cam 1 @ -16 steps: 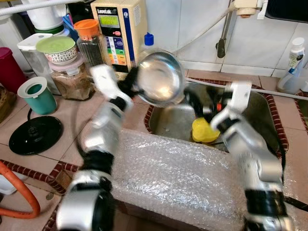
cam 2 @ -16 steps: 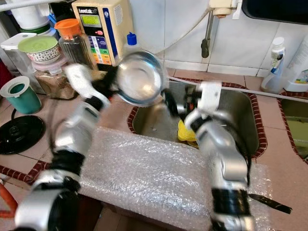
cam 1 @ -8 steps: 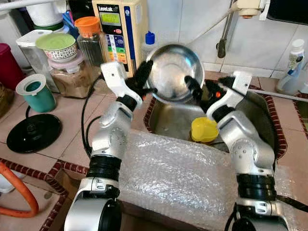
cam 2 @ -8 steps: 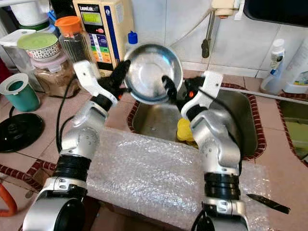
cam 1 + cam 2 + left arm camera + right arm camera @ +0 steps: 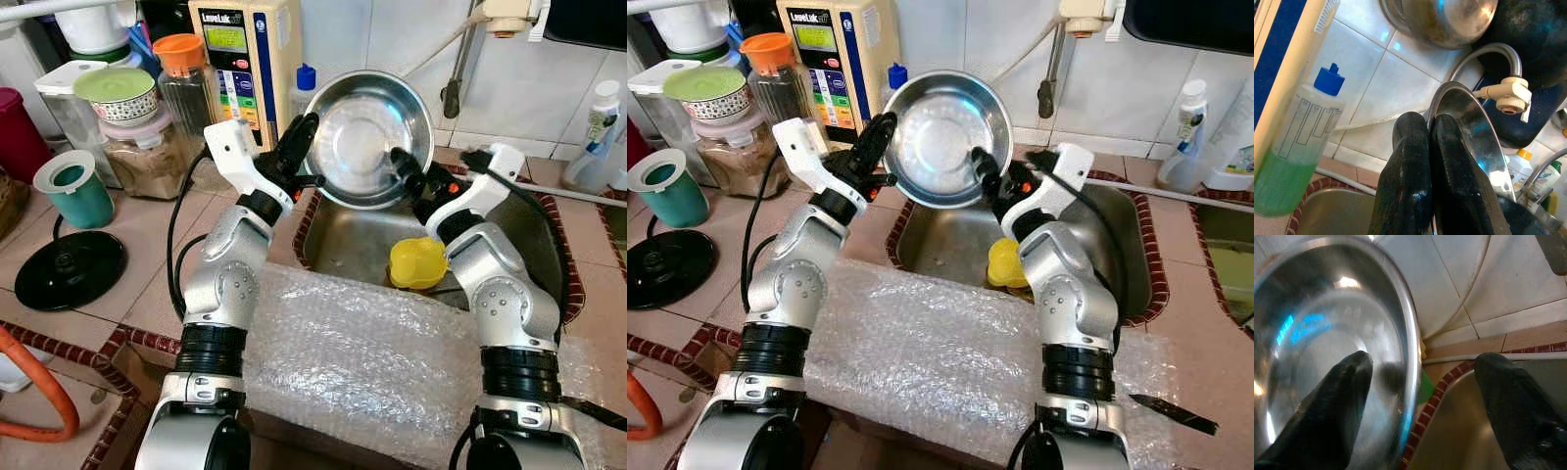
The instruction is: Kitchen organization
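Between the left gripper's [image 5: 302, 147] clenched fingers [image 5: 1415, 171] sits only the thin rim of the steel bowl [image 5: 370, 137], tilted on edge above the sink [image 5: 343, 245]. The right gripper [image 5: 411, 181] is spread wide, one finger [image 5: 1332, 406] inside the bowl (barely steadying it). Such a slim pinch could slip, I judge, dropping the bowl onto the yellow cup [image 5: 417, 262].

The bowl [image 5: 367, 137] is shiny steel. The cup [image 5: 417, 262] in the sink [image 5: 549, 245] is yellow. The grippers' fingers [image 5: 1415, 181] are black, the arms [image 5: 227, 284] silver. The jar lid [image 5: 178, 53] is orange, the mug [image 5: 74, 196] teal, the bottle cap [image 5: 1330, 80] blue above green liquid. The counter [image 5: 147, 235] is pinkish tile with dark red trim.
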You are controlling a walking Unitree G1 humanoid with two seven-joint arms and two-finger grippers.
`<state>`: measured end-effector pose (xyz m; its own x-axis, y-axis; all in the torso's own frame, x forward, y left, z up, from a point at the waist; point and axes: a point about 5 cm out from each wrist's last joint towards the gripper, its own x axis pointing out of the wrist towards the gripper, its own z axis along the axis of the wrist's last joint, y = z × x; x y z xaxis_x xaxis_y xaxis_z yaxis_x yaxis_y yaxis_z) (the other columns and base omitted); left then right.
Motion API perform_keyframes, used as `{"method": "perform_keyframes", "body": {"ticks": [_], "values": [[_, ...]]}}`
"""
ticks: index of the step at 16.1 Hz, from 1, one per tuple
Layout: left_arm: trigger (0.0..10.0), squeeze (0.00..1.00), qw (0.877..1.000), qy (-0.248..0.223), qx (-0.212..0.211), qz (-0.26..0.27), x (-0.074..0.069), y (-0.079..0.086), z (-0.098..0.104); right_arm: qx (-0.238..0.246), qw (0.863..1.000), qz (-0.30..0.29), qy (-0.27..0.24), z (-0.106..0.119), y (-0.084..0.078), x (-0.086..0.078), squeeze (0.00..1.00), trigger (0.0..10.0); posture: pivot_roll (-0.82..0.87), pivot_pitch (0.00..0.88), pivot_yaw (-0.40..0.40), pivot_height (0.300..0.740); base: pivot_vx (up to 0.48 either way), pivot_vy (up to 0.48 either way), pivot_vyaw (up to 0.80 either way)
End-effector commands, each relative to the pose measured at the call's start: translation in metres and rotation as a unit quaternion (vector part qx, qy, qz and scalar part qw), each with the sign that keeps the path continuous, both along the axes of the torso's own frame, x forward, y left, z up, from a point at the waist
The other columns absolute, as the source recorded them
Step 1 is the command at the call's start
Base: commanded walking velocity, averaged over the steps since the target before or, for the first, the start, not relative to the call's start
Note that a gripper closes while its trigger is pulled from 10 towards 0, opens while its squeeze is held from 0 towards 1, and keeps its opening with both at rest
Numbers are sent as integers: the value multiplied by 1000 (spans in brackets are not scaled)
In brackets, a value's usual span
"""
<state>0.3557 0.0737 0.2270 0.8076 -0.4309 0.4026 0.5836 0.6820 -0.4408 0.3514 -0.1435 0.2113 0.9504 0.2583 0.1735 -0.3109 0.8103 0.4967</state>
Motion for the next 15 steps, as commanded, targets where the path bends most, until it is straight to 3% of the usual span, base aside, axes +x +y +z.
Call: {"method": "perform_keyframes", "body": {"ticks": [1, 5, 15], "values": [[0, 0, 1000, -12, 1, -7, -3, -2, 6, 16, 1000, -1, 1, 4, 1, 3, 0, 0, -7, 0, 49, 740, 0, 0, 0], [0, 0, 1000, -11, -1, -12, -4, -3, 7, 51, 998, -6, 23, 1, -3, 4, 0, 0, -6, 0, 49, 740, 0, 0, 0], [0, 0, 999, -11, -3, -32, -7, -9, 7, 78, 995, -7, 59, -10, -8, 3, 0, 0, -17, 0, 71, 740, 0, 0, 0]]}}
